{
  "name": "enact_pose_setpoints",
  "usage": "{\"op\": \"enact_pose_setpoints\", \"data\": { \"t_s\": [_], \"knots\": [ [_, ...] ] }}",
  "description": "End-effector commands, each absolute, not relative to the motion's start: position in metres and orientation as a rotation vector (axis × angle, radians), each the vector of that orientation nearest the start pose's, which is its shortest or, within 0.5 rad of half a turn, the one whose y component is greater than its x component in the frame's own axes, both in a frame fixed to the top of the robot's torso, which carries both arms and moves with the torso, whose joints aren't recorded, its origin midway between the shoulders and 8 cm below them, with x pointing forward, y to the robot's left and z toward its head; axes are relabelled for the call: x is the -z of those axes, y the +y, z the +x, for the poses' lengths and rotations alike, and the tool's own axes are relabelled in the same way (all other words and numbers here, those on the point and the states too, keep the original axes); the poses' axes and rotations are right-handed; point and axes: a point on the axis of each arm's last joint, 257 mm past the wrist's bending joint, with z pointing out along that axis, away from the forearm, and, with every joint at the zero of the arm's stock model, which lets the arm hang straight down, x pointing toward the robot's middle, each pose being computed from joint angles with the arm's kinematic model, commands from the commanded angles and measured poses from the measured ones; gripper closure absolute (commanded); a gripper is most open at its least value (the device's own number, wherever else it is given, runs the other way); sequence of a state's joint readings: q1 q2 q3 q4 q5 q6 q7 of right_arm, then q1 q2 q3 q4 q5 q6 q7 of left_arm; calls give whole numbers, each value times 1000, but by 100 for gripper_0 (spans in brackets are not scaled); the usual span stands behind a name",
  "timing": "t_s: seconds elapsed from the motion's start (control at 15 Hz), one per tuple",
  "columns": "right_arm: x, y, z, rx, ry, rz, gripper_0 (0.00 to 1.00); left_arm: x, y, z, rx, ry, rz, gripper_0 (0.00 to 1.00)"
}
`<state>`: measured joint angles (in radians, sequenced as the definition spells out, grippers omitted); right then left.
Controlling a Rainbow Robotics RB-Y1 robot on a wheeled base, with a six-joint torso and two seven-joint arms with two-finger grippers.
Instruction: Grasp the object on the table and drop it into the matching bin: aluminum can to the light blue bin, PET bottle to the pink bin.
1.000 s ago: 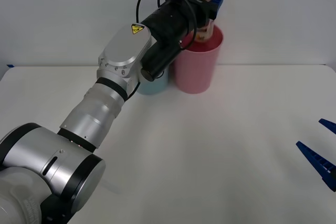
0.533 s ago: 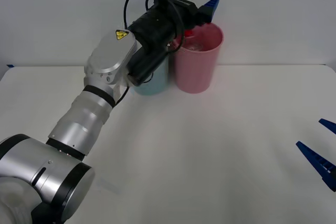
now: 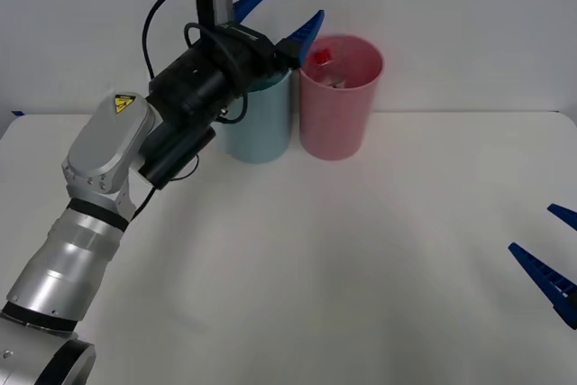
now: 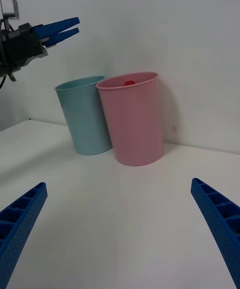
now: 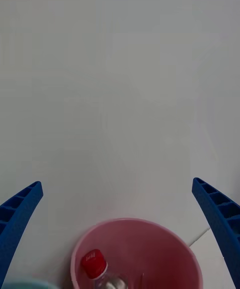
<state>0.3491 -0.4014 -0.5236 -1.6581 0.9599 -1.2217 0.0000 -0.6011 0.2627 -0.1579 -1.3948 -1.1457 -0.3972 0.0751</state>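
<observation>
We see the PET bottle (image 5: 100,273) standing roughly upright inside the pink bin (image 3: 340,105), red cap up near the rim. Our left gripper (image 3: 281,17) hangs above the light blue bin (image 3: 261,123), its fingers spread wide and holding nothing. Our right gripper (image 4: 120,229) waits low over the table (image 3: 361,250), well apart, fingers likewise spread.

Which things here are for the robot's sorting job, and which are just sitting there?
For the job:
PET bottle, inside the pink bin
left gripper, open above the bins
light blue bin, for aluminum cans

Just there:
right gripper, open, idle at the table's edge
</observation>
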Motion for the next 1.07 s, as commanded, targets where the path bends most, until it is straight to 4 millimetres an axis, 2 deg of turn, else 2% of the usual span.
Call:
{"op": "enact_pose_setpoints", "data": {
  "t_s": [0.07, 0.6, 1.07],
  "knots": [
    [169, -330, 342, -567, 1441, -465, 0, -11, 62, 580, 644, 1154, 482, 0],
    [169, -330, 342, -567, 1441, -465, 0, 17, 164, 520, 622, 1142, 484, 0],
    [169, -330, 342, -567, 1441, -465, 0, 49, 257, 457, 515, 1187, 496, 0]
  ]
}}
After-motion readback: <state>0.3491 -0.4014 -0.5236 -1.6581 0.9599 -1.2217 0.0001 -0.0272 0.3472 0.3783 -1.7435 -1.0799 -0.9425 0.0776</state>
